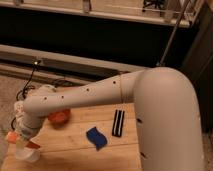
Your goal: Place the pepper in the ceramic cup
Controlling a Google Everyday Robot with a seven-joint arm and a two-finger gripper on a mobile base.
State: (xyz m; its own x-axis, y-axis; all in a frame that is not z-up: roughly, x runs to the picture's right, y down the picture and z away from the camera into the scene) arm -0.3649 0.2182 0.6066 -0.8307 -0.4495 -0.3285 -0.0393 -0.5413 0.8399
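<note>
Jaws [20, 142] hover over the ceramic cup [27, 155] — pepper [33, 145] at its rim.

My tool [19, 142] hangs at the counter's [75, 150] near left corner, right above the cup [27, 155], with the pepper [33, 145] at the cup's rim beside it. Behind the cup and to its right sits the bowl [59, 118], partly under my arm [90, 97]. The sponge [96, 138] lies mid-counter, and the strip [118, 123] just right of it, slightly farther back.
</note>
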